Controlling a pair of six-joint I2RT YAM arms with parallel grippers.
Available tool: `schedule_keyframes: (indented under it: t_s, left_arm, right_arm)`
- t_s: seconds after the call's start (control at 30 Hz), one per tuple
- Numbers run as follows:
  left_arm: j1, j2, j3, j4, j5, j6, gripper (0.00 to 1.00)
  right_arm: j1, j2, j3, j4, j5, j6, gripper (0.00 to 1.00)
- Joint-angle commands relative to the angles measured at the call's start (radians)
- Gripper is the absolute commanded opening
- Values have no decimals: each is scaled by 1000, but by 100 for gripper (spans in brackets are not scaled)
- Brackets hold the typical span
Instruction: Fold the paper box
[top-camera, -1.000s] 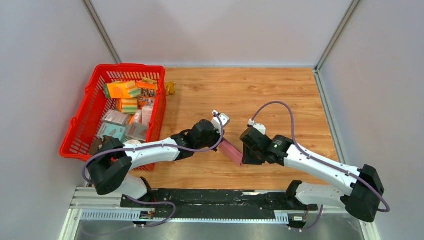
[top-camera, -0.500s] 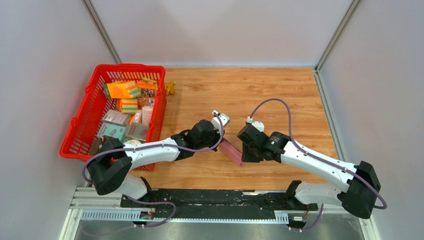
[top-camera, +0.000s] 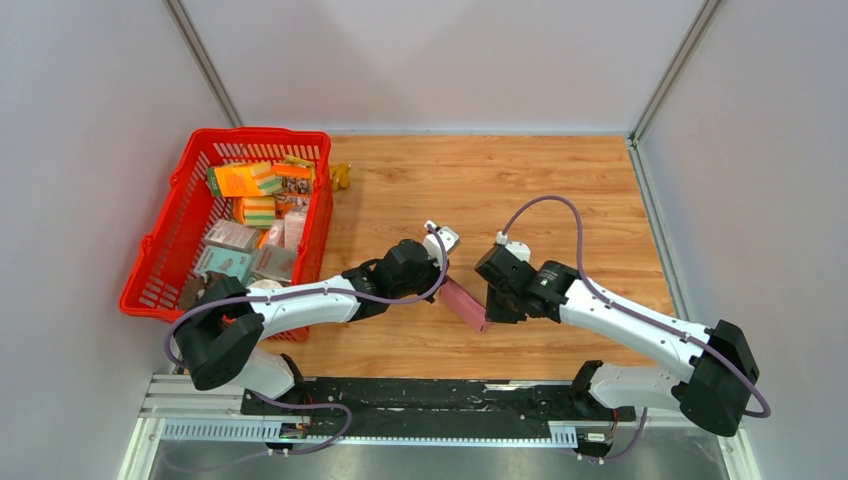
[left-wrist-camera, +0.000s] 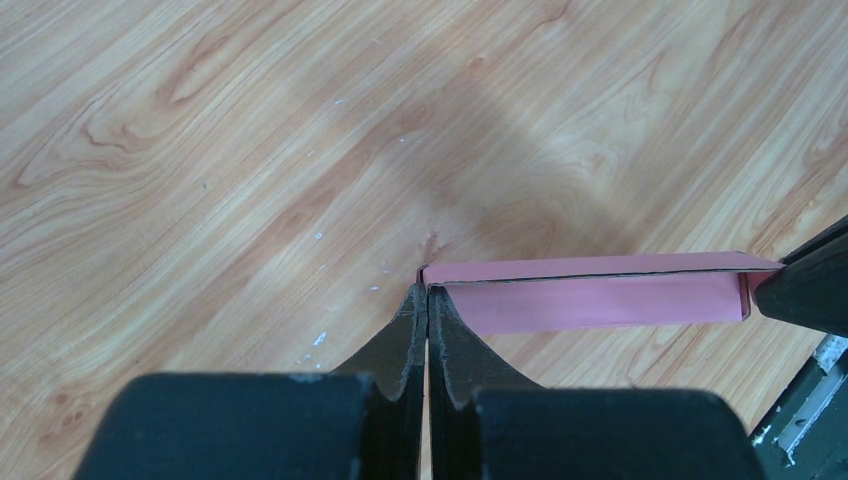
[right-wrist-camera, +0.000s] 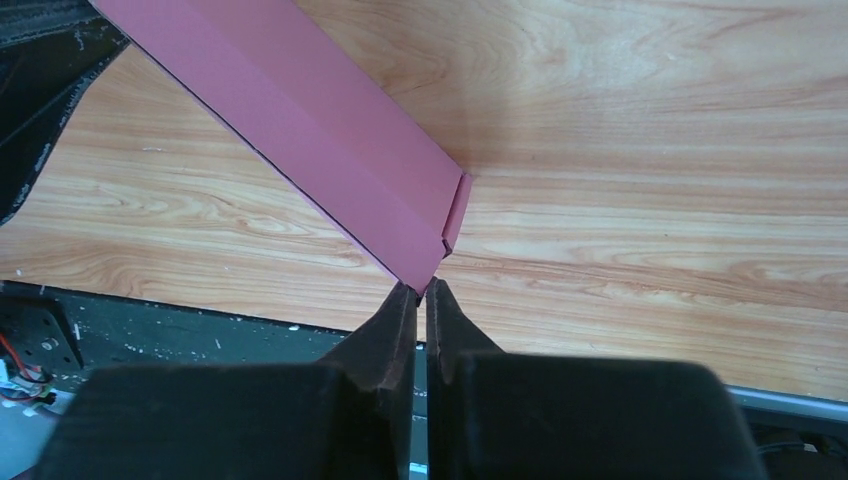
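Wooden table (top-camera: 520, 190) bearing red basket (top-camera: 170, 240)

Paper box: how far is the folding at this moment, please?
Done: the paper box is opened up into a long pink box body. In hand: the left gripper pinches one end corner, the right gripper the opposite one. Remaining: it is not yet a closed box; the end flaps must be tucked, I think.
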Motion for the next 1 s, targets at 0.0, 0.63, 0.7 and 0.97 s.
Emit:
schedule_keyframes:
  t_s: [0.0,0.63,0.7,0.97]
  left_arm:
    - [-10,-1,6,-11,20,22,2]
    - [-12,-2,6,-10,25,25,2]
    - [-12,-2,5,-10,25,25,2]
    - [-12,-2,5,-8,25,25,2]
  right_arm:
    - [-22,-5,24,36,-22,57,4]
    - [-88,-36,-30,72,-44,339,0]
    - [-88,-19,-21,63,-45,353,0]
    - [-85,22,16,23,-15,373,0]
